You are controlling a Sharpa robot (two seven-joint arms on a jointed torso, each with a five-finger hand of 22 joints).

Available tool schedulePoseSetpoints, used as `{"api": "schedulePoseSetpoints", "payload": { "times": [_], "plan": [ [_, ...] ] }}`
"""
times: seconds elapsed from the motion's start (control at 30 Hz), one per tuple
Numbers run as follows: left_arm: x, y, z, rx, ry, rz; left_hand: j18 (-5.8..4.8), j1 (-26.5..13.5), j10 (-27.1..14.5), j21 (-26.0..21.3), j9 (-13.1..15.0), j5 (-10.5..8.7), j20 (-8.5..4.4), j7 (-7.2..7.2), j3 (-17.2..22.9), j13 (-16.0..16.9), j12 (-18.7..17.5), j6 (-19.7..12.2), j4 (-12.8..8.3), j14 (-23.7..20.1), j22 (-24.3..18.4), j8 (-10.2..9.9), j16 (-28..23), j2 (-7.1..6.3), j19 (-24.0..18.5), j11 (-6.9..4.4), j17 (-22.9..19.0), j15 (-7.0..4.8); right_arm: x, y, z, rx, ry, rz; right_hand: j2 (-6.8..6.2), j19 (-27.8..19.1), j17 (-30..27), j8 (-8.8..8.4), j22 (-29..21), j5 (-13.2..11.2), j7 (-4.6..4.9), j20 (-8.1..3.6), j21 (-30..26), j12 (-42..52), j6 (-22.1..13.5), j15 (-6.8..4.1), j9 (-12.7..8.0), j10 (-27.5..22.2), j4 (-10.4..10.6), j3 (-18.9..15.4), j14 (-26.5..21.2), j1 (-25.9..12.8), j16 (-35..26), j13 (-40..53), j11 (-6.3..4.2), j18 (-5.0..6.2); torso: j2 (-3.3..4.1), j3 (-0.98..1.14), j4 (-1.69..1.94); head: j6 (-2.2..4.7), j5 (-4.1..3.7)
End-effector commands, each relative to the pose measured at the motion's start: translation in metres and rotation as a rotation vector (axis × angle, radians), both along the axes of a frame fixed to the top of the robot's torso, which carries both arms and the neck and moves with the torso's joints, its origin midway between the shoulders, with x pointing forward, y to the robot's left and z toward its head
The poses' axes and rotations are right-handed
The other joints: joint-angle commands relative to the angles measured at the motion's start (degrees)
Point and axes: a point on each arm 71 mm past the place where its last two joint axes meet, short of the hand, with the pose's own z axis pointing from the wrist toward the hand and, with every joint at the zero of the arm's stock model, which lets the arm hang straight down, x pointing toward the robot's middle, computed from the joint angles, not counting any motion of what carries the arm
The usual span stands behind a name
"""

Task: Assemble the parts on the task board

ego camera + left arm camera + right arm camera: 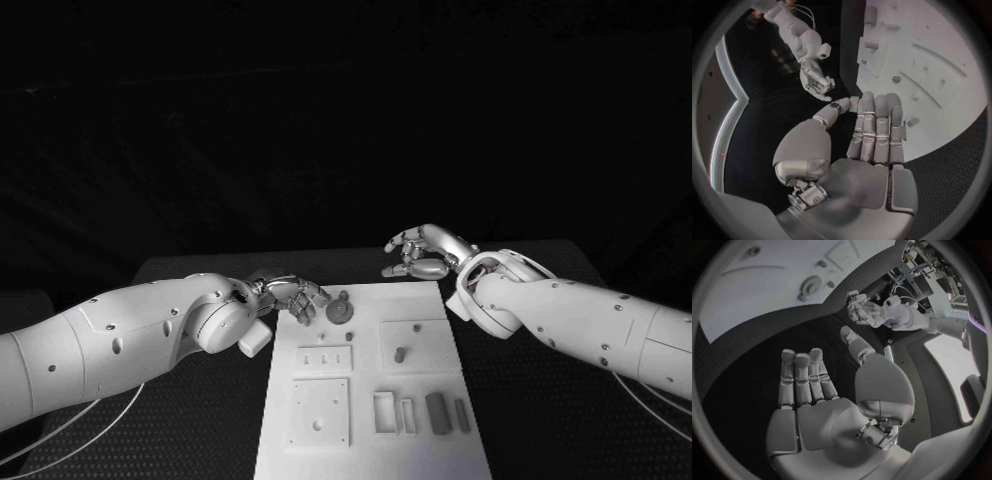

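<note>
The left hand [289, 293] sits at the far left corner of the task board [372, 455], which lies in the middle of the black tabletop [188, 268], stretching from the near edge away from the robot. In the left wrist view this hand [873, 150] has its fingers [877, 120] straight, laid side by side and reaching over the board's edge, with the thumb apart to one side and a small pale part held between thumb and index fingertip. Just beside the fingertips, on the board's far end, lies a round disc-shaped part [339, 309]. Nearer the robot the board carries a small plate with three short slots [322, 358] and, below it, a larger square plate [319, 411]. To their right stands a square recess with a short peg [401, 353] upright in it, and near the board's near right corner lie a pale frame [385, 412], a dark bar [437, 412] and a thinner bar [462, 414] side by side. The right hand [423, 252] hovers past the board's far right corner, over the tabletop and apart from the board. In the right wrist view its fingers [799, 377] are straight and together, thumb spread aside, palm bare and holding nothing.
</note>
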Motion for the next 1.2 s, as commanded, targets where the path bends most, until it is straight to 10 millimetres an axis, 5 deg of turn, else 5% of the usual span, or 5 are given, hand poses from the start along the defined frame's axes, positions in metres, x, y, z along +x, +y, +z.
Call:
{"api": "schedulePoseSetpoints", "payload": {
  "times": [0.03,0.37,0.7,0.9,1.2],
  "plan": [
    [-0.005,-0.001,-0.007,0.169,0.063,-0.113,0.03,-0.96,2.84,-0.04,1.14,0.16,-3.38,-3.49,-0.08,-0.11,0.41,3.98,0.44,0.73,-0.28,0.93,0.54,0.48,0.14,-2.29,0.06,-0.12,0.011,-0.016,0.008,0.083,0.014,-0.040,0.66,-0.27,-0.18,0.10,0.31,0.68,0.12,0.41,-0.26,0.55,-0.06,0.02,0.00,-0.47,0.00,-0.46,-0.41,0.05,0.28,-0.40,0.11,0.69,0.00,0.08,-0.14,-0.24,0.10],
    [-0.009,-0.004,-0.013,0.360,0.102,-0.169,0.04,-1.99,3.17,0.32,1.49,-0.26,-3.54,-3.63,-0.01,-0.28,0.48,4.26,-0.07,0.95,-0.58,0.97,0.77,1.51,0.33,-2.45,-0.02,-0.30,0.045,-0.046,0.032,0.202,0.036,-0.184,1.25,-3.00,-6.96,0.99,-1.78,1.77,0.03,1.93,-4.76,-3.65,0.65,0.29,-0.06,-1.67,0.02,0.43,-1.89,-1.20,-6.15,-8.71,0.11,0.57,0.00,0.09,0.09,-1.88,0.13],
    [-0.015,-0.016,-0.018,0.467,0.081,-0.239,0.27,-3.08,3.97,0.77,2.18,1.12,-3.89,-3.99,0.42,-0.45,0.72,5.00,-0.88,1.65,-1.17,1.26,1.18,1.53,0.89,-2.78,-0.14,-0.62,0.052,-0.038,0.032,0.206,0.082,-0.165,1.94,-11.96,-26.26,2.30,-10.92,1.29,0.85,6.09,-22.43,-26.58,0.14,7.57,-0.23,-1.22,-0.03,2.38,-5.53,-2.12,-33.57,-33.90,3.24,-1.49,0.03,-0.06,-0.02,-3.32,0.30],
    [-0.013,-0.021,-0.020,0.532,0.059,-0.242,0.31,-3.58,4.33,0.98,2.42,0.89,-3.97,-4.14,0.36,-0.48,0.84,5.34,-0.64,1.94,-1.33,1.39,1.33,1.60,1.12,-2.87,-0.17,-0.71,0.053,-0.029,0.029,0.224,0.135,-0.126,2.71,-15.12,-30.78,2.79,-13.55,1.71,0.43,7.46,-28.94,-38.61,-0.58,9.11,-0.84,3.42,0.06,1.48,-3.73,-1.74,-44.86,-44.65,4.55,-2.21,-0.02,-0.06,0.01,-3.74,0.51],
    [-0.013,-0.030,-0.027,0.602,0.037,-0.269,0.38,-3.72,4.52,1.31,2.63,1.07,-4.09,-4.24,0.51,-0.53,0.89,5.48,-0.87,2.11,-1.41,1.42,1.40,1.86,1.43,-2.97,-0.24,-0.82,0.052,-0.019,0.029,0.229,0.142,-0.109,3.33,-16.90,-32.87,3.04,-16.53,1.12,0.58,8.34,-35.01,-44.97,-1.28,9.88,-1.31,5.74,0.09,2.05,-4.56,-1.52,-49.46,-49.45,5.28,-2.79,0.12,-0.03,-0.10,-3.92,0.78]
  ]
}}
